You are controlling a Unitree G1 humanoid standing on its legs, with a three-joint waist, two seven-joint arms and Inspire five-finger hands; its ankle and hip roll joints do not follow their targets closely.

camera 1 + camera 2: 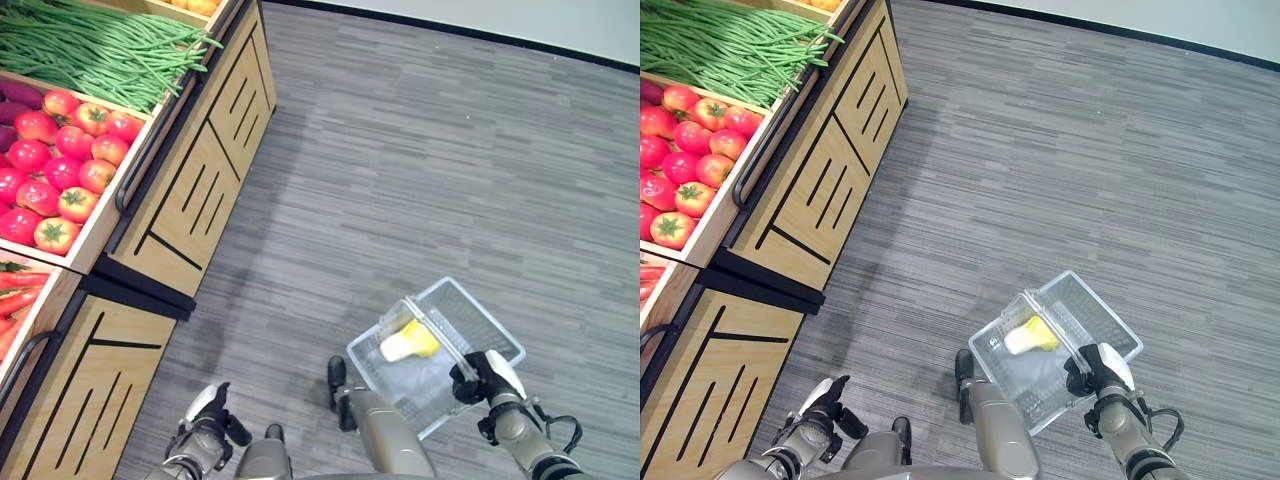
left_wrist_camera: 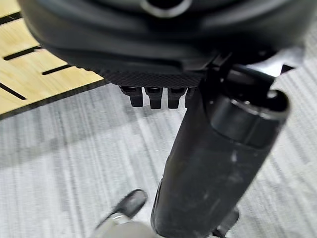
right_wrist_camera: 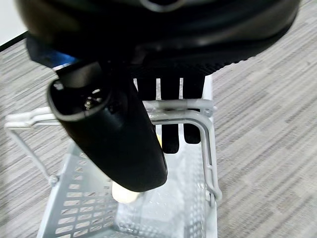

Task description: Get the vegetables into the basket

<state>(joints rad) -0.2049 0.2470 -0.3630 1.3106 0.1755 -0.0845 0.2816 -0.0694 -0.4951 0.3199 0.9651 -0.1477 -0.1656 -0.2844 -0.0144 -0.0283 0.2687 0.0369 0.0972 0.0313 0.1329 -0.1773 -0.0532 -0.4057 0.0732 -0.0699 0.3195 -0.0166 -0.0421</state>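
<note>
Above the grey floor in the left eye view, the right hand has its fingers curled round the handle of a white basket, and there's a yellow-and-white vegetable already lying inside. Left hand hangs low near the wooden produce stand, with tomatoes and green beans up in its bins. No readable writing anywhere.

Right eye view, same scene, nothing new except a bit more of the stand's lower panel.

Left wrist view shows what the head views don't: the fingers wide open, holding nothing, over the floor.

Right wrist view gets close: fingers hooked over the basket's wire handle, pale vegetable showing below the thumb.
</note>
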